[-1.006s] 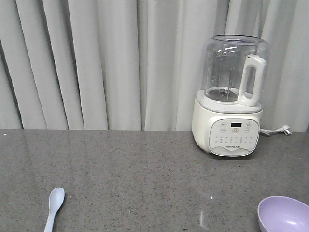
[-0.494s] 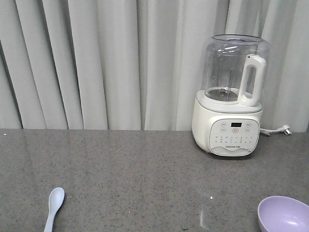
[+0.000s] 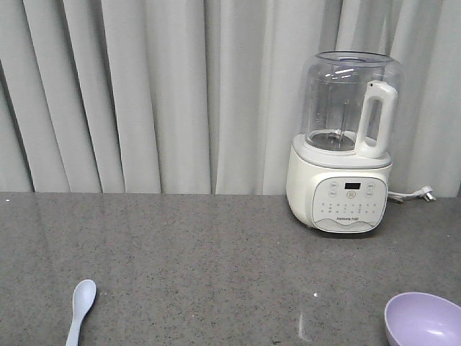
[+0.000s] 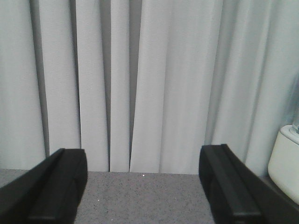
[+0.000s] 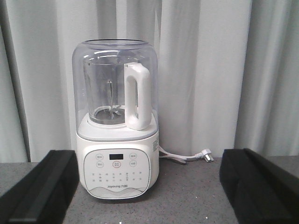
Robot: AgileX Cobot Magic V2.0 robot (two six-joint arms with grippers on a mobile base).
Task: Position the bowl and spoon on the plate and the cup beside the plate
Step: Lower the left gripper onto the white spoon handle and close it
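Left tool (image 4: 142,189): jaws spread wide, holding nothing; a grey speckled stone surface (image 4: 140,198) and a pale pleated curtain (image 4: 163,84) show between its black fingers (image 4: 56,186).
Right tool (image 5: 149,189): jaws spread wide, holding nothing; a white blender with a clear jug (image 5: 117,126) stands well beyond its fingers.
Bowl (image 3: 423,319): small, round, lavender-purple plastic; upright on the surface at the front view's lower right corner, partly cut off by the frame.
Spoon (image 3: 81,306): small, pale blue-white; lies on the surface at lower left, scoop toward the curtain, handle running off the bottom edge, well apart from the bowl.
Power cord (image 3: 414,194): white, with plug; lies just right of the blender base.
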